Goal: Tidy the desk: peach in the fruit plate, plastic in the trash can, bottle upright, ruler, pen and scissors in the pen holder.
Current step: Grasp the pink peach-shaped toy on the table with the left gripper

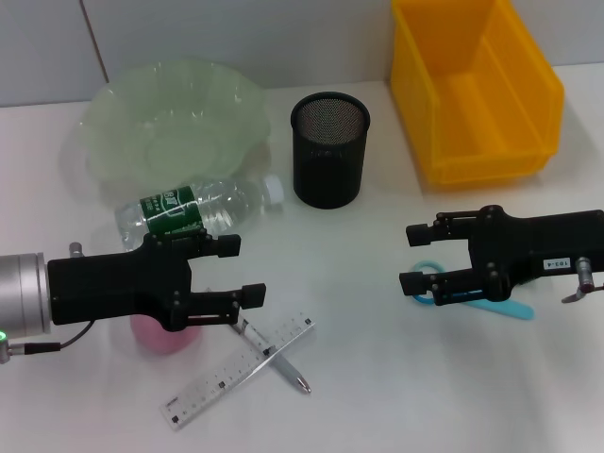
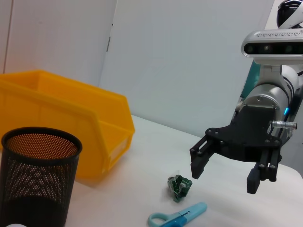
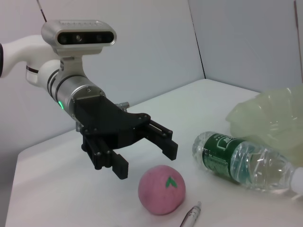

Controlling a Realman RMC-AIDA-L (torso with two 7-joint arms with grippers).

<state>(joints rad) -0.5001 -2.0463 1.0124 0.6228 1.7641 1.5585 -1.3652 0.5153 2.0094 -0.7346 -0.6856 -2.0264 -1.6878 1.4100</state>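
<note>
My left gripper (image 1: 243,271) hangs open just above the pink peach (image 1: 159,336), which shows partly beneath it; the right wrist view shows that gripper (image 3: 144,158) close over the peach (image 3: 162,189). The bottle (image 1: 198,206) lies on its side in front of the green fruit plate (image 1: 175,118). A pen (image 1: 274,357) lies across the clear ruler (image 1: 241,370). My right gripper (image 1: 412,257) is open above the blue scissors (image 1: 472,300). The left wrist view shows the crumpled green plastic (image 2: 179,186) on the table under that gripper (image 2: 226,175); the head view hides it. The black mesh pen holder (image 1: 328,149) stands upright.
The yellow bin (image 1: 477,90) serving as trash can sits at the back right, beside the pen holder. The white table edge runs behind the plate and bin, against a grey wall.
</note>
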